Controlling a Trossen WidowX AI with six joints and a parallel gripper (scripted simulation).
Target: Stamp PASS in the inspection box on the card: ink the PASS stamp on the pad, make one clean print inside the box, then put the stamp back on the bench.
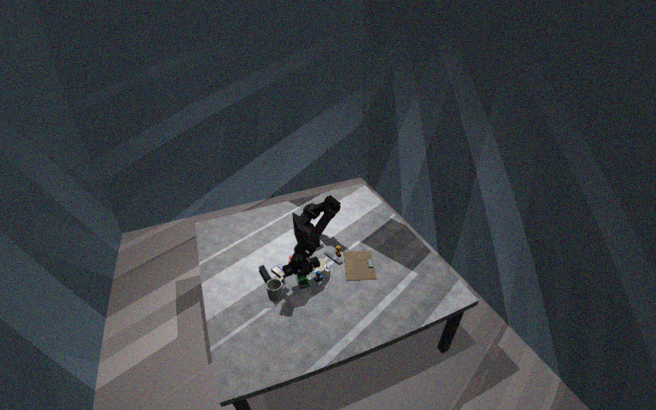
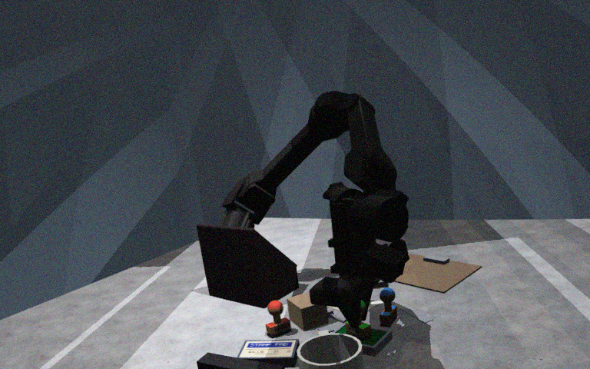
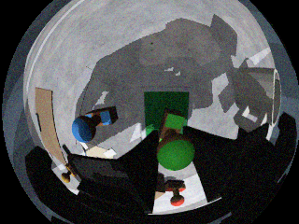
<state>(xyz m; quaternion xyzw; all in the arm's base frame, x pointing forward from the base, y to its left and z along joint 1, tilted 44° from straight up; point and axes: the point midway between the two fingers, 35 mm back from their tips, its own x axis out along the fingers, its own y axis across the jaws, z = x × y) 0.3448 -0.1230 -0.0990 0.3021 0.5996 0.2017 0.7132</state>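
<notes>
My gripper (image 2: 357,310) (image 3: 170,133) (image 1: 301,274) is shut on the green-knobbed stamp (image 2: 359,327) (image 3: 175,153) and points straight down. The stamp's wooden base is over the green ink pad (image 2: 377,337) (image 3: 166,105) (image 1: 303,282), at or just above its surface; I cannot tell whether they touch. A blue-knobbed stamp (image 2: 387,305) (image 3: 89,129) stands just right of the pad. A red-knobbed stamp (image 2: 276,317) (image 3: 177,197) stands to its left. A pale sheet (image 1: 323,264), perhaps the card, lies beside the arm; its box is hidden.
A brown cardboard sheet (image 2: 435,274) (image 1: 360,266) with a small dark block lies to the right. A small cardboard box (image 2: 306,314), a grey ring-shaped cup (image 2: 329,347) (image 1: 273,284) and a labelled stamp-pad tin (image 2: 268,348) crowd around the pad. A yellow-topped item (image 1: 337,249) stands farther back.
</notes>
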